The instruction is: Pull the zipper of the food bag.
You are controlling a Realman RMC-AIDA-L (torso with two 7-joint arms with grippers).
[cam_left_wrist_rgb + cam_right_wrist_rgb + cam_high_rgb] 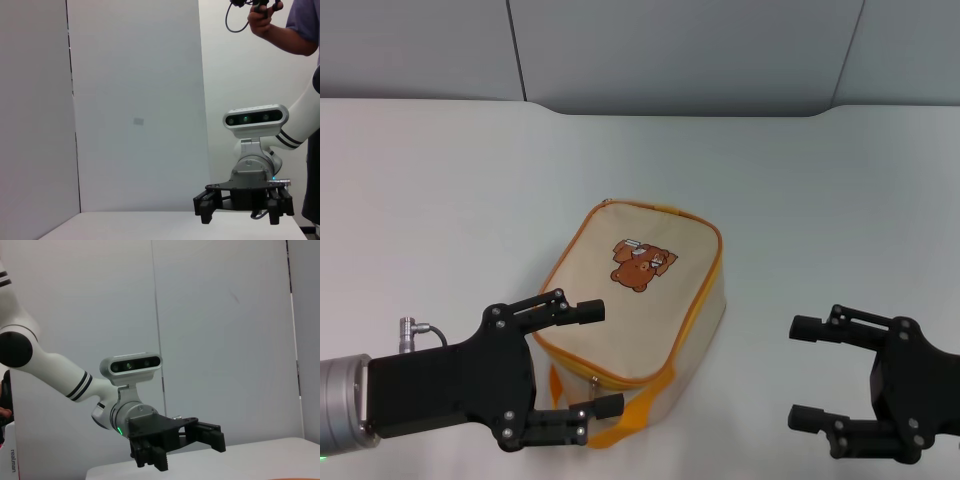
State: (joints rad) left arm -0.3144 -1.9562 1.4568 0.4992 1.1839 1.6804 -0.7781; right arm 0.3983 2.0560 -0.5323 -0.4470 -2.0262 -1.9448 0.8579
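Black grippers, two of them, sit nearest the robot. The left gripper (588, 360) reaches in level from the left, fingers spread wide, its tips at the near left corner of the one food bag (638, 300); whether they touch it I cannot tell. The right gripper (805, 372) hovers level and well apart to the right, also spread wide and holding nothing. Between them, the beige bag lies on the white table (440, 200), bear picture (642, 262) facing up. One orange-yellow zipper (700, 300) runs around its rim.
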